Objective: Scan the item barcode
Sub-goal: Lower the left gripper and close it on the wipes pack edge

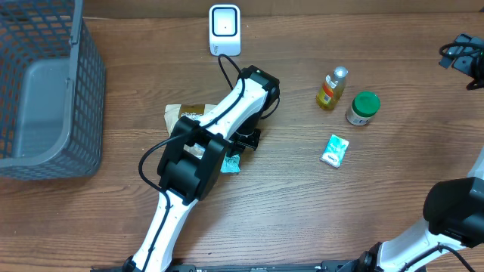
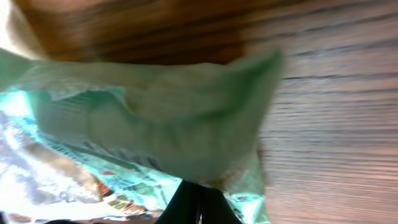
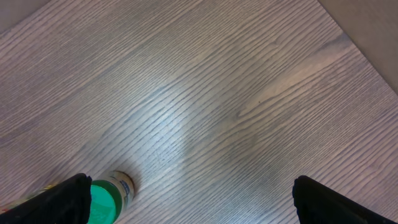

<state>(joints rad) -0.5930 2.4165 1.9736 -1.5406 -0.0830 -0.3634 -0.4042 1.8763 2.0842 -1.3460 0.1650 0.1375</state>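
Wooden table [image 1: 378,204] under me — my left gripper [image 2: 200,202] pinches the green packet [image 2: 155,124]; right gripper [image 3: 189,199] spread wide.

Crinkled mint-green packet [image 2: 155,124] pinched at its lower edge; white scanner [image 1: 224,30] stands upright well beyond it.

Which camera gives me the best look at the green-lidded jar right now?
Overhead: the green-lidded jar stands whole and unobstructed beside the yellow bottle. Right wrist catches its lid and part of its side at the frame's bottom edge. Left wrist doesn't show it.
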